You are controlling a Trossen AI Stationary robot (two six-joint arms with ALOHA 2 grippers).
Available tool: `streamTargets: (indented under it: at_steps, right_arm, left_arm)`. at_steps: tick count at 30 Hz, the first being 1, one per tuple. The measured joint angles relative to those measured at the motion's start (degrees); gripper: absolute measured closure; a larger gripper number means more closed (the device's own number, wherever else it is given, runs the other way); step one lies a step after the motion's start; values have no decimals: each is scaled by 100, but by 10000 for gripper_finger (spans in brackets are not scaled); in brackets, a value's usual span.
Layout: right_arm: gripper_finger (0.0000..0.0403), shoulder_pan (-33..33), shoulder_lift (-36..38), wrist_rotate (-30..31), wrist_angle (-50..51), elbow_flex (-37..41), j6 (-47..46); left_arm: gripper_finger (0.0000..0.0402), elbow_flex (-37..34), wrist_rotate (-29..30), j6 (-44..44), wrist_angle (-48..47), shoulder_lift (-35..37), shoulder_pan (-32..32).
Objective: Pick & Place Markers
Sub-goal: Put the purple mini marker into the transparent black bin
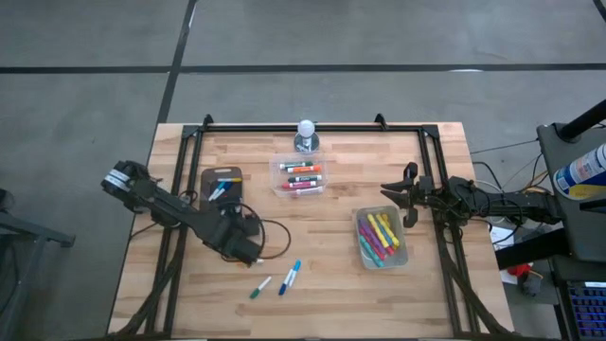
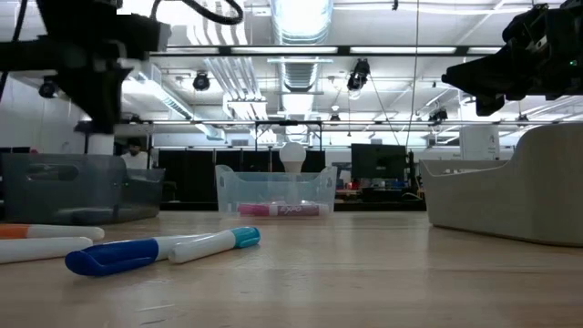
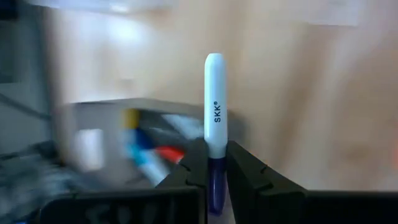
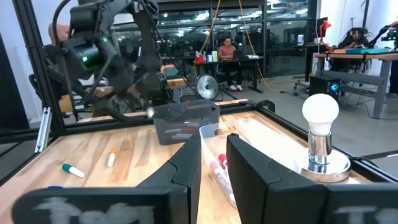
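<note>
My left gripper hangs over the table's left middle, shut on a white-bodied marker with a dark purple end. Beyond it stands the dark grey tray with a few markers in it. On the wood near the front edge lie a green-capped marker and a blue marker; an orange-tipped marker lies close by. Two clear tubs hold several markers each. My right gripper waits open at the table's right, touching nothing. My left gripper pinches the marker's dark purple end between its two fingers. The white body sticks out past the fingertips, in line with them. The fingers slant down from the table's left. The marker is lifted clear of the wood.
A light bulb on a metal base stands at the far edge behind the middle tub. A black frame rail borders the tabletop. A cable loops in the air beside my left gripper. Bare wood lies between the loose markers and the right tub.
</note>
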State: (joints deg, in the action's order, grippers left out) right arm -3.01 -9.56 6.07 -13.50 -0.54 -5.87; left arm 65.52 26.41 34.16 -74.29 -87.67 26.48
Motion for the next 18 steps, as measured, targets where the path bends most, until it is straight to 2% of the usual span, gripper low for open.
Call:
streamTargets:
  at_steps: [3,6,12,18]
  right_arm:
    - [335,0,-2,0,0,-2,-5]
    - [335,0,-1,0,0,0,-1]
    - [335,0,-1,0,0,0,-6]
    - [335,-2,0,0,0,0,-7]
  left_arm:
    - [373,28,688,137,-437,200,-14]
    - [373,-32,984,169,-542,414,-78]
    - [372,-303,972,343,-805,642,-442]
    - [372,-798,363,365,-781,665,-1064]
